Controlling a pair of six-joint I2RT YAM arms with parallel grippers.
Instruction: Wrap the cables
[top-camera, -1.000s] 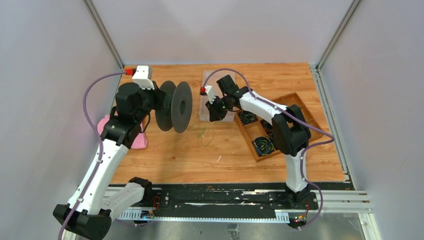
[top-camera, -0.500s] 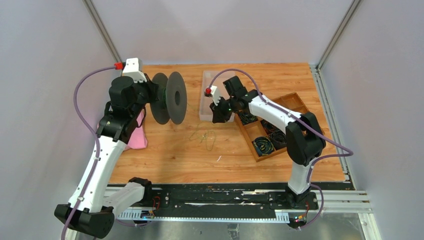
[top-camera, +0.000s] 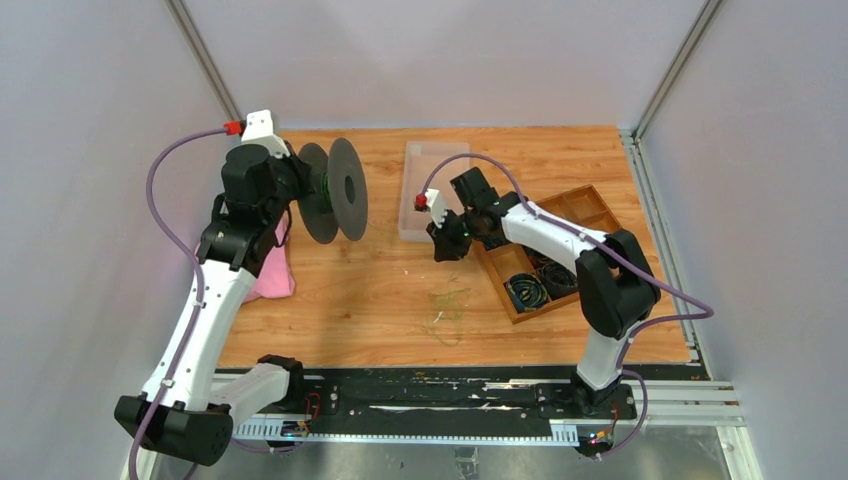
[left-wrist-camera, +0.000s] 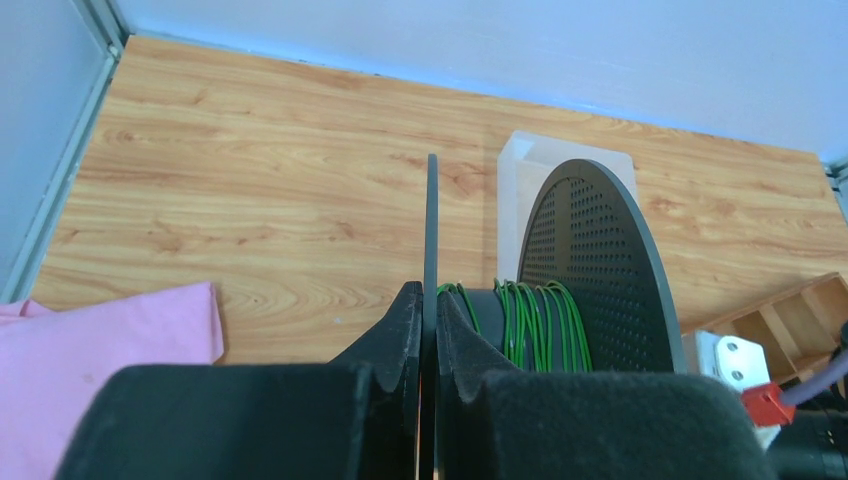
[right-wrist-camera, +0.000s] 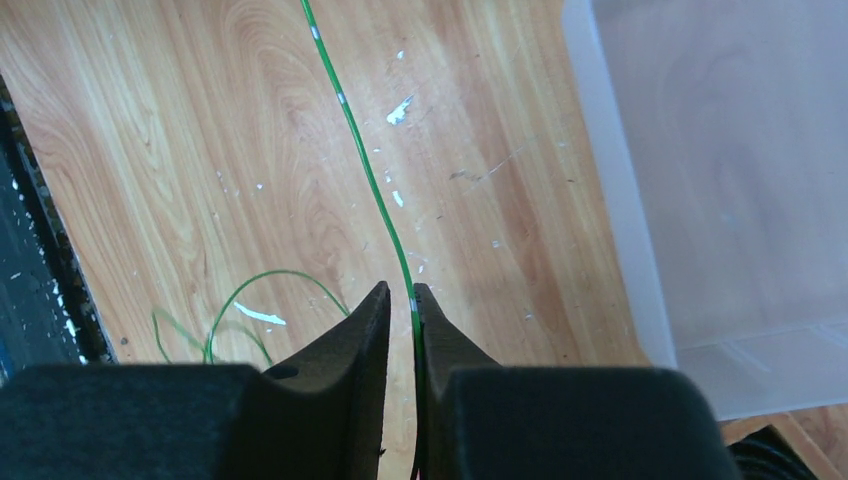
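A black spool (top-camera: 345, 190) is held up over the table's left back, with my left gripper (top-camera: 300, 185) shut on its near flange (left-wrist-camera: 431, 220). Green cable (left-wrist-camera: 530, 315) is wound in several turns on the hub, in front of the perforated far flange (left-wrist-camera: 600, 260). My right gripper (top-camera: 447, 247) hovers mid-table beside the clear box. In the right wrist view its jaws (right-wrist-camera: 400, 290) stand a narrow gap apart, and one green cable strand (right-wrist-camera: 355, 130) runs between them along the right finger. Loose cable loops (top-camera: 447, 310) lie on the wood nearer the front (right-wrist-camera: 250, 285).
A clear plastic box (top-camera: 425, 195) stands at the back centre. At the right, a wooden tray (top-camera: 585, 200) holds dark coiled bundles. A pink cloth (top-camera: 272, 270) lies under the left arm. White specks mark the wooden tabletop (top-camera: 350, 300).
The left arm has swung the spool back and to the left. The right gripper has shifted nearer and rightward, and the loose cable loops have slid toward the front edge.
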